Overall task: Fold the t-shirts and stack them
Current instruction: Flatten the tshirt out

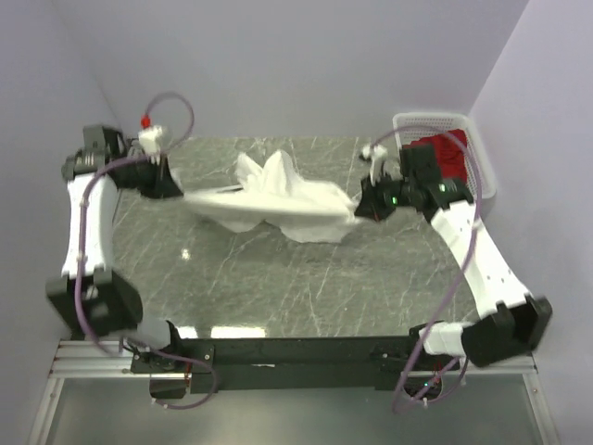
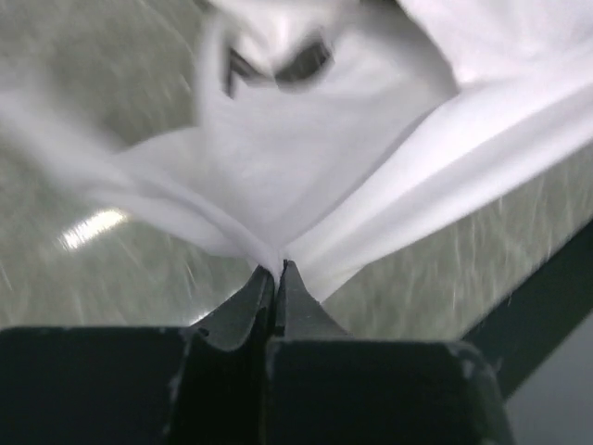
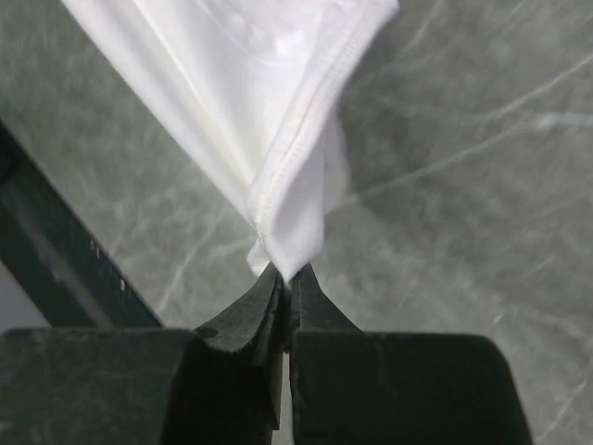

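Note:
The white t-shirt (image 1: 273,199) hangs stretched between my two grippers above the middle of the table, bunched and sagging in its centre. My left gripper (image 1: 178,190) is shut on its left end; the left wrist view shows the cloth (image 2: 306,158) pinched at the closed tips (image 2: 279,270). My right gripper (image 1: 359,209) is shut on its right end; the right wrist view shows a hemmed edge (image 3: 278,139) caught between the closed tips (image 3: 283,275). The deep red t-shirt (image 1: 445,153) lies in the basket at the back right.
The white slotted plastic basket (image 1: 484,162) stands at the table's back right corner, right behind my right arm. The grey marbled table top (image 1: 278,278) runs to a dark front edge (image 1: 296,350). Lilac walls close the back and sides.

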`<action>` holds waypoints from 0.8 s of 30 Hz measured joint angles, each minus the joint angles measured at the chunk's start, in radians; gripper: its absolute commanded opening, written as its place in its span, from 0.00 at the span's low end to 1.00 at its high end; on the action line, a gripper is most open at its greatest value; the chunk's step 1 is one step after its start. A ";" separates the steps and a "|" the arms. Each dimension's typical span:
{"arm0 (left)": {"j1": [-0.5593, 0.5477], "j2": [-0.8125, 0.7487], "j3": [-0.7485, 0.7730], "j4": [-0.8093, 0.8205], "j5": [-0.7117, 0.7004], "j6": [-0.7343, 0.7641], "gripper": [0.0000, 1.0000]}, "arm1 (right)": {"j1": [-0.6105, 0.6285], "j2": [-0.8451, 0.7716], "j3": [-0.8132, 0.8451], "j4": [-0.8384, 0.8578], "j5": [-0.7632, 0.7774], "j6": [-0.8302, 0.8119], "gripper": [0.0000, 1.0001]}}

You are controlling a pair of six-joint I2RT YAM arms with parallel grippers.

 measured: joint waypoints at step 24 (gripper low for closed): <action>0.013 -0.011 -0.275 -0.190 -0.181 0.267 0.83 | 0.068 0.230 -0.082 -0.036 0.050 -0.122 0.41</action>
